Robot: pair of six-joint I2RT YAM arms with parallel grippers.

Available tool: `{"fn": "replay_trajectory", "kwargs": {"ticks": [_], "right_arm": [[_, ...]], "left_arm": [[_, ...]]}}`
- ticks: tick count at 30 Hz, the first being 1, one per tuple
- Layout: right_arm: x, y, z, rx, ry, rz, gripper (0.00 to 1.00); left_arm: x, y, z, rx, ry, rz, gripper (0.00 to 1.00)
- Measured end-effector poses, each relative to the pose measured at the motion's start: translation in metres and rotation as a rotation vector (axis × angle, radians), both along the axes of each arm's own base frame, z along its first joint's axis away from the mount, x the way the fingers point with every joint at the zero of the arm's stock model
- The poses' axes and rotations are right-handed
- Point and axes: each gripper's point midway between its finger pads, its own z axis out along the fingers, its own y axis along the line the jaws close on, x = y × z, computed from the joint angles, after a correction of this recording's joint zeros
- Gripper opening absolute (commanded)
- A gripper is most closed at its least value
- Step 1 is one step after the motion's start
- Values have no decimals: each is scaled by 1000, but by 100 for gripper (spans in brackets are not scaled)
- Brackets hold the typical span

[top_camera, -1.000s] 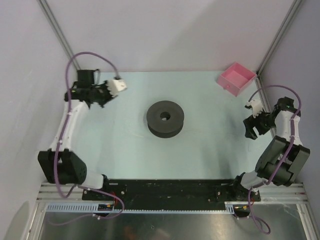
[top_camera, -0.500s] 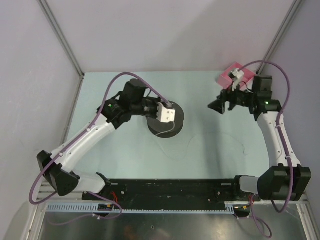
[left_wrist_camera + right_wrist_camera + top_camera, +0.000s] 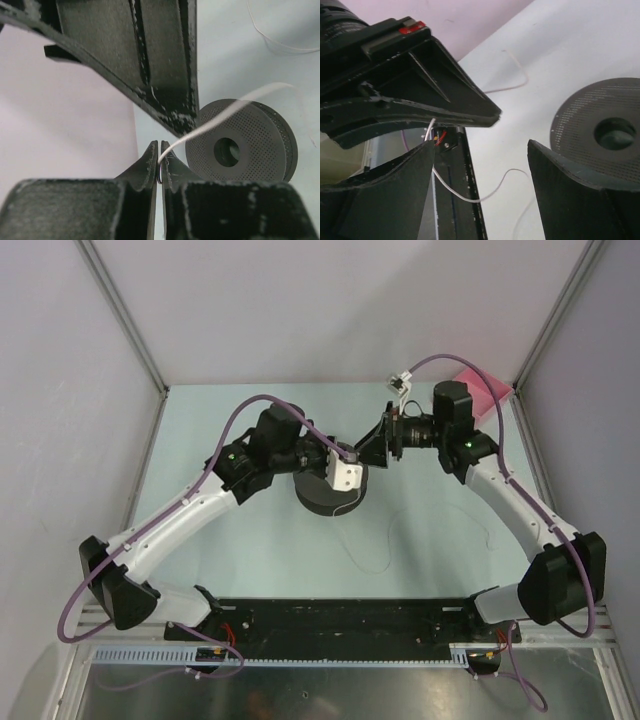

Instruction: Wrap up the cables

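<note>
1. At the near edge of the desk (image 3: 440, 530), the two arms rise from their bases. The left one sweeps in from the left and the right one from the right, and both bend toward the middle.
2. Just past the bases, a hair-fine whitish wire (image 3: 235, 107) lies loose on the desk. Its slack curves sit in front of the spool (image 3: 325, 502) and off to its right, faint from above.
3. The spool is dark grey and lies flat in the middle of the desk with its centre hole facing up. Whether any wire is wound on it cannot be told.
4. The left hand (image 3: 159, 162) hangs over the right part of the spool and is clenched on the wire. Its two fingers almost meet, with the strand pinched between the tips. From the pinch, the wire runs out free and crosses in front of the spool's perforated face in the left wrist view.
5. The right hand (image 3: 481, 147) is just beyond the spool on its right, close to the left hand. It is released, with its fingers wide apart and nothing between them. In the right wrist view, the spool's top shows beside one finger and a strand of wire curves across the surface below.
6. A pink box (image 3: 487, 388) sits in the far right corner of the desk, partly hidden behind the right arm.
</note>
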Motion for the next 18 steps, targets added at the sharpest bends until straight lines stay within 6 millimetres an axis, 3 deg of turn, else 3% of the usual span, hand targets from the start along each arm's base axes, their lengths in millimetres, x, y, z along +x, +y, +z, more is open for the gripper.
{"fn": "replay_trajectory", "kwargs": {"ticks": [11,18], "right_arm": [[-17,22,2,19,8,82,75],[-2,1,-4,9,49,22,78]], "left_arm": [[0,-1,-9,16,-8,-3,9],[1,2,-29,57,-7,-1,8]]}}
